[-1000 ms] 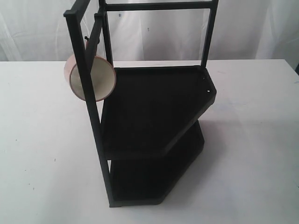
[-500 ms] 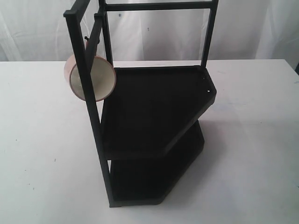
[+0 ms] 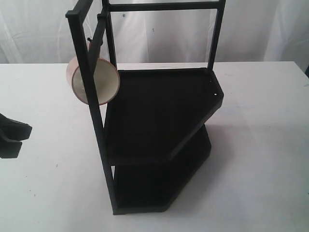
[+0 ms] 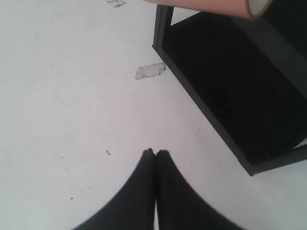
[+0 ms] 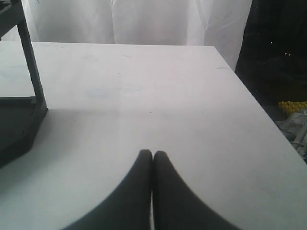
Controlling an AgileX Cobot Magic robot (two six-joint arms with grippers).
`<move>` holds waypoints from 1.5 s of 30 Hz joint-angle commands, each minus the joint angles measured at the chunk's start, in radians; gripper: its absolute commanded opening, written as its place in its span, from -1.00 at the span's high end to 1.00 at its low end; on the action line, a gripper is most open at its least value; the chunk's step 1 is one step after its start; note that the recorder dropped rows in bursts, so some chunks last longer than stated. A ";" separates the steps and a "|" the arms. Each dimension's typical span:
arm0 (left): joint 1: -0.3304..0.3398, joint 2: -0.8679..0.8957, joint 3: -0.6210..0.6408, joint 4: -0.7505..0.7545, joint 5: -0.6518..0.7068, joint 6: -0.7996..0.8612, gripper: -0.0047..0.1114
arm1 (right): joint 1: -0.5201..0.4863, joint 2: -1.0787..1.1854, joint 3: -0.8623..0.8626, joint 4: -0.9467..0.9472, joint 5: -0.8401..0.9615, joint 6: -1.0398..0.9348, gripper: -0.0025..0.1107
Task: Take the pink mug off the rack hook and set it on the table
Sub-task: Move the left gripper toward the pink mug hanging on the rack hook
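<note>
The pink mug (image 3: 91, 79) hangs on its side from the rack hook (image 3: 90, 41) on the rack's upper left bar, its cream inside facing the camera. A strip of the same mug (image 4: 211, 5) shows in the left wrist view. My left gripper (image 3: 19, 134) has come in at the left edge of the exterior view, low over the table (image 3: 43, 159) and well left of and below the mug. In its wrist view the left gripper (image 4: 156, 153) is shut and empty. The right gripper (image 5: 153, 154) is shut and empty over the table (image 5: 158, 96), outside the exterior view.
The tall black two-shelf rack (image 3: 159, 121) stands mid-table; its base (image 4: 230, 96) lies close to my left gripper, and one corner of the rack (image 5: 19, 120) appears in the right wrist view. The table's edge (image 5: 259, 110) drops off beside the right gripper. White curtains hang behind.
My left gripper has entered the exterior view at its left edge; earlier it was out of sight. The mug and rack have not moved.
</note>
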 commanded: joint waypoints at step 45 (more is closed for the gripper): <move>-0.005 0.217 -0.118 -1.159 0.013 1.551 -0.26 | 0.002 -0.002 0.002 0.003 -0.010 -0.006 0.96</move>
